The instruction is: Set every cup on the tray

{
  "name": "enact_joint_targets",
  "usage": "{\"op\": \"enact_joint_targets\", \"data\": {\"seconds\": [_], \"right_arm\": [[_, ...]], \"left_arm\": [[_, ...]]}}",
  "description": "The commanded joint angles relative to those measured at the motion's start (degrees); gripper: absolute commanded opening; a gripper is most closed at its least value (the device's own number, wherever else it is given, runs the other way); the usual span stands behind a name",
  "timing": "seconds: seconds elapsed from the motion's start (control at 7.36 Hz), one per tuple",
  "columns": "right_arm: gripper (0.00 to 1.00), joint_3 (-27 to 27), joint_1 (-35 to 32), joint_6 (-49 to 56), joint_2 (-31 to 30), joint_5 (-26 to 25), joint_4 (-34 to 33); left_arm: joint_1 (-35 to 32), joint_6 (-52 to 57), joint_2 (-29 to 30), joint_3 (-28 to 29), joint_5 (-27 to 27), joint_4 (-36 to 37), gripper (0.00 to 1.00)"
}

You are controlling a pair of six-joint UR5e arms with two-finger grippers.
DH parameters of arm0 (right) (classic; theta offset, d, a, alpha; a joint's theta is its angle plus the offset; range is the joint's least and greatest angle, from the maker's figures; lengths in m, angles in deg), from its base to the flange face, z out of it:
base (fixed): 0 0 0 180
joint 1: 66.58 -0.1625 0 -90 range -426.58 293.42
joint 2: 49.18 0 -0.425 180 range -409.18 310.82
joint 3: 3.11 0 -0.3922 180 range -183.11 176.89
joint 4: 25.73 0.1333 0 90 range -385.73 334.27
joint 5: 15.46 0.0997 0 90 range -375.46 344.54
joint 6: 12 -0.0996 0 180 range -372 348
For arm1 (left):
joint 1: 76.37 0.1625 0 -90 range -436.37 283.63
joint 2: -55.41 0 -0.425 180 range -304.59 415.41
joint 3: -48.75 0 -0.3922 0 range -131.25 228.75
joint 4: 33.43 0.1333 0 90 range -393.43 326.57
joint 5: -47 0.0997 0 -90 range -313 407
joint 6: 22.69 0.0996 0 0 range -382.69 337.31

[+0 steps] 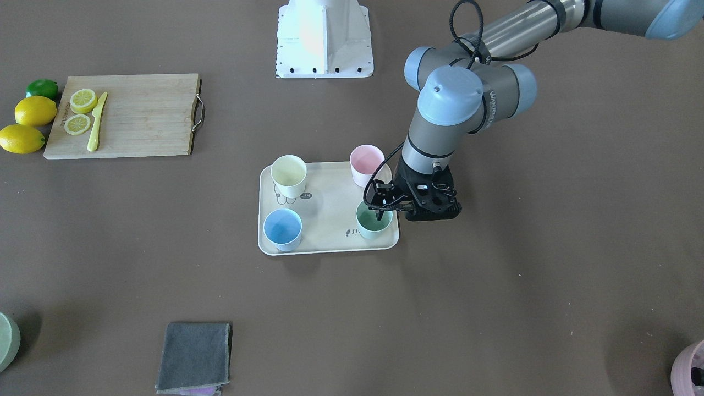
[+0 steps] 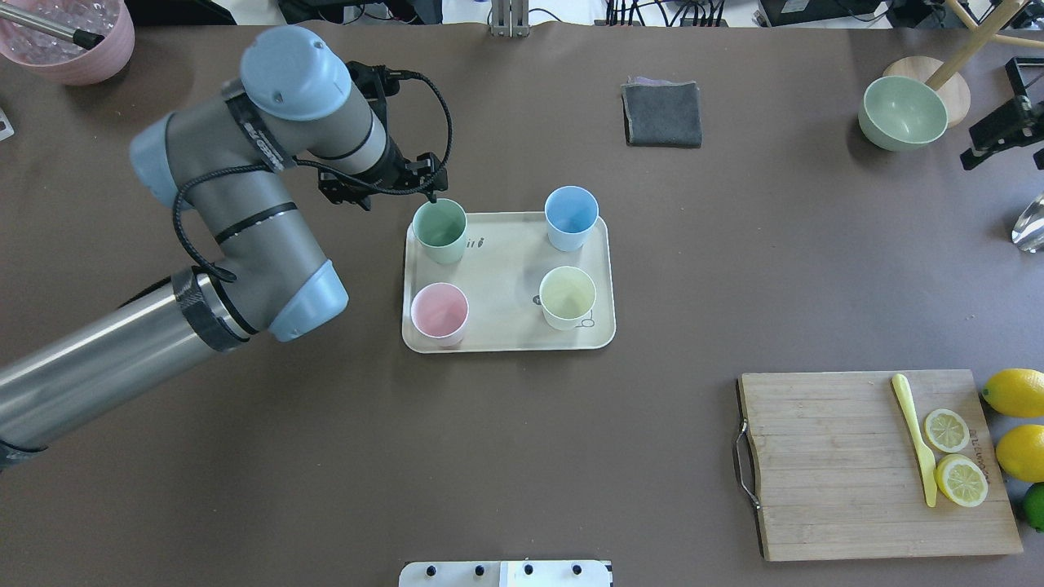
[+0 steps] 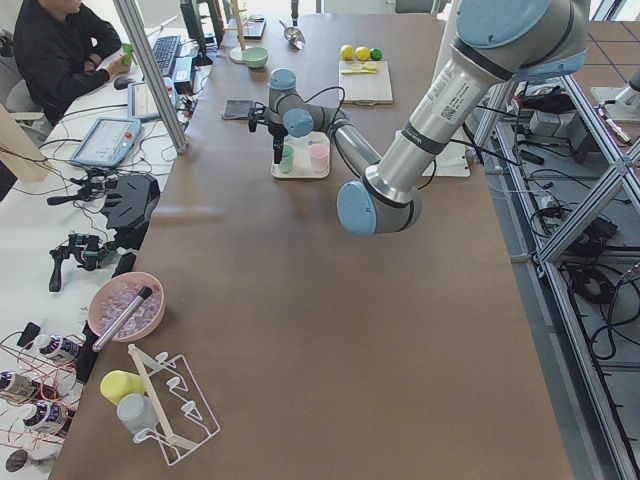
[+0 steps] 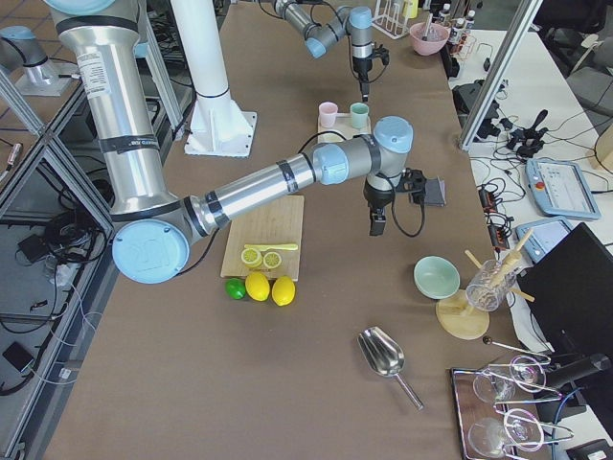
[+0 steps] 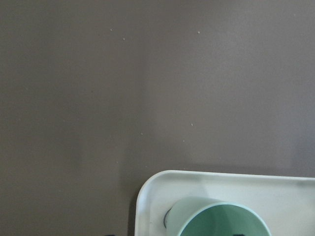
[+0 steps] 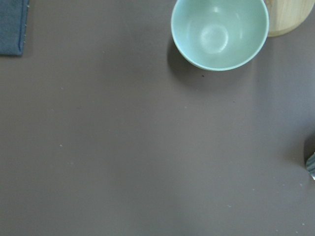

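Note:
The cream tray (image 2: 506, 269) lies mid-table. All four cups stand upright on it, one near each corner: pale yellow (image 2: 568, 296), pink (image 2: 440, 314), light blue (image 2: 571, 216) and mint green (image 2: 440, 232). My left gripper (image 2: 397, 200) is at the mint green cup (image 1: 367, 226). It is open and above the cup, with no finger inside the rim. The left wrist view shows this cup (image 5: 221, 223) on the tray's corner (image 5: 157, 191). My right gripper (image 4: 378, 228) hangs high over the table near the green bowl; it is open.
A wooden cutting board (image 2: 856, 465) with lemon slices and a yellow knife lies near the robot's right side, whole lemons beside it. A grey cloth (image 2: 662, 114), a pale green bowl (image 2: 901, 112), a metal scoop (image 2: 1029, 222) and a mauve pot (image 2: 69, 37) sit along the far edge.

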Motion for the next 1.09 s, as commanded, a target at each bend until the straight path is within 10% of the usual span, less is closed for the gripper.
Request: {"op": "enact_joint_targets", "data": {"seconds": [0.0,0.54,0.95], "right_arm": [[1.00,0.24,-4.96,11.64,-7.56,0.41,0.06],[1.00,0.51,-10.06,17.73,-14.70,0.42,0.41],[1.00,0.77,-14.02,17.73,-16.11,0.94,0.50]], "left_arm": [[-7.46,9.94,-2.98,-5.74,-6.16,5.82,0.98],[-25.62,29.69,-18.69,-15.69,-15.77,6.36,0.98],[-39.28,50.22,-26.54,-7.05,-15.68,5.75,0.98]]}}
